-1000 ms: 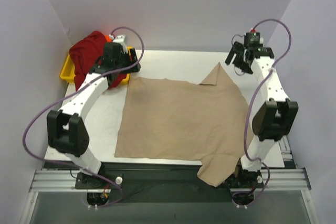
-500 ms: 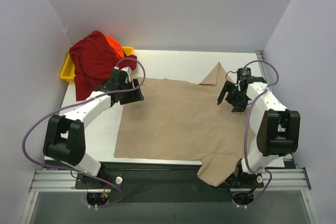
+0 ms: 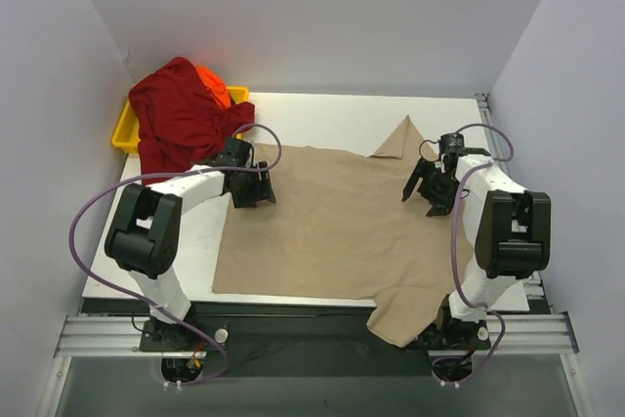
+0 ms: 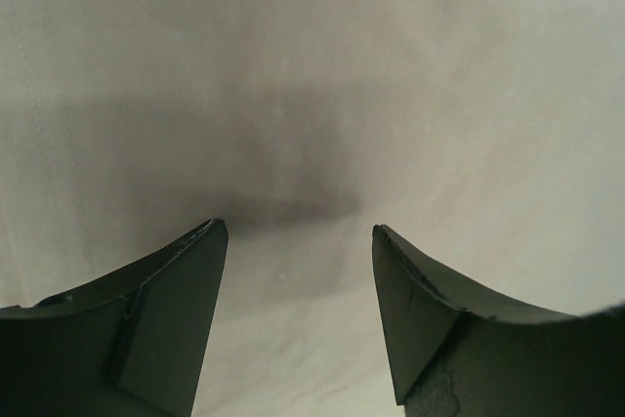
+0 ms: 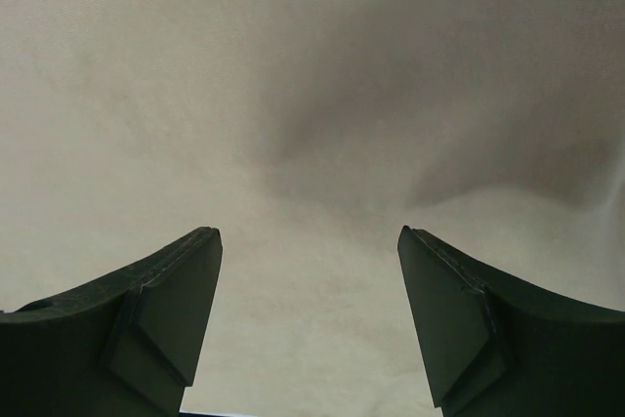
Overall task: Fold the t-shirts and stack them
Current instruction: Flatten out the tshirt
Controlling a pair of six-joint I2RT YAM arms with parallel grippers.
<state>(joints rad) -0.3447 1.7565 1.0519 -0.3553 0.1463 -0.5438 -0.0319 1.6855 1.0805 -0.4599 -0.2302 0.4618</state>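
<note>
Wide, empty: left fingers [image 4: 166, 319], right fingers [image 5: 156, 310] over tan t-shirt [image 3: 332, 222]; orange t-shirt [image 3: 213, 83] mostly hidden behind red t-shirt [image 3: 176, 119].

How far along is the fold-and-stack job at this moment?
Done: the tan t-shirt lies spread flat on the table, no fold made yet. In hand: left jaws and right jaws, both open, sit low over its opposite sides, nothing gripped. Left: every fold, plus the dark red t-shirt and orange t-shirt heaped on the yellow tray; no stack exists.
</note>
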